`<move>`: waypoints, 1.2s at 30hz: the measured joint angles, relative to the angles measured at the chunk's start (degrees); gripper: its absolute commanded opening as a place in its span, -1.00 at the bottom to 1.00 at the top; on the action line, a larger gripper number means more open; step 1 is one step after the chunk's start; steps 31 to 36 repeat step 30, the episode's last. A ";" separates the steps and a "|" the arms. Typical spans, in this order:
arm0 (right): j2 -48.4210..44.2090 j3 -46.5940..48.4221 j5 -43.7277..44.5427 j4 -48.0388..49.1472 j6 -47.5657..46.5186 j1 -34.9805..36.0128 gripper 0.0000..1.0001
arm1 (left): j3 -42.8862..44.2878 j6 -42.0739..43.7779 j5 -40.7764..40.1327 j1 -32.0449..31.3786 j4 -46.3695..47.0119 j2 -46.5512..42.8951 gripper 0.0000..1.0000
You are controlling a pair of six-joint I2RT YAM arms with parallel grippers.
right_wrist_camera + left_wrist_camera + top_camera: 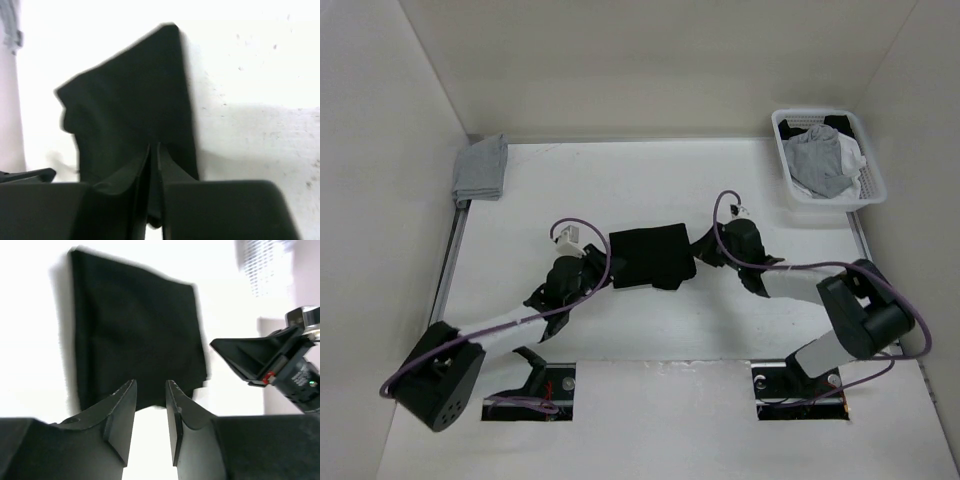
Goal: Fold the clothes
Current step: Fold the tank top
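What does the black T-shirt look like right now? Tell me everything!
The black T-shirt is folded into a compact rectangle of soft cloth, lying on the white table. No corner is lifted; the right gripper's closed fingers are just off the shirt's edge. The left gripper is open, just short of its edge.

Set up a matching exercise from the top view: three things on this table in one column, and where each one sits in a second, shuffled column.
Things:
1. black T-shirt
2. grey folded cloth
3. white basket

Places:
A. far right corner of the table
B. far left corner
C. middle, folded into a compact block

Pairs: 1-C, 2-B, 3-A
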 measured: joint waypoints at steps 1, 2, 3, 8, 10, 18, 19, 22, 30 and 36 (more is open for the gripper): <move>-1.79 0.04 0.04 -0.94 -0.35 -0.09 -0.56 | 0.22 0.48 -0.37 -0.09 -1.09 -2.36 -0.37; -4.09 0.20 0.13 -2.25 -0.94 -0.20 -0.49 | 0.70 1.22 -0.98 -0.13 -2.75 -4.70 -0.35; -6.25 0.57 0.26 -3.69 -1.62 -0.39 -0.42 | 1.49 2.19 -1.84 -0.13 -4.85 -6.67 -0.34; -16.17 4.87 4.35 -8.76 -6.93 -1.20 -0.12 | 7.54 7.58 -7.45 2.14 -15.72 -10.45 -0.22; -18.86 5.60 7.43 -8.68 -8.70 -1.79 -0.09 | 9.18 9.09 -9.20 4.79 -19.54 -10.69 -0.16; -21.27 -4.00 20.20 -5.35 -9.92 -2.78 -0.03 | 9.68 10.97 -11.91 17.55 -32.06 -12.48 -0.10; -21.07 -4.81 20.74 -5.49 -9.84 -3.30 -0.02 | 9.64 11.06 -11.98 18.38 -32.54 -12.52 -0.10; -20.52 -5.38 21.66 -4.96 -9.49 -4.61 -0.02 | 9.38 11.28 -12.39 19.50 -33.59 -12.28 -0.10; -16.59 -5.33 20.63 -3.80 -9.25 -4.87 -0.03 | 9.38 12.07 -12.52 18.62 -33.44 -8.55 -0.04; -16.59 -5.33 20.63 -3.80 -9.25 -4.87 -0.03 | 9.38 12.07 -12.52 18.62 -33.44 -8.55 -0.04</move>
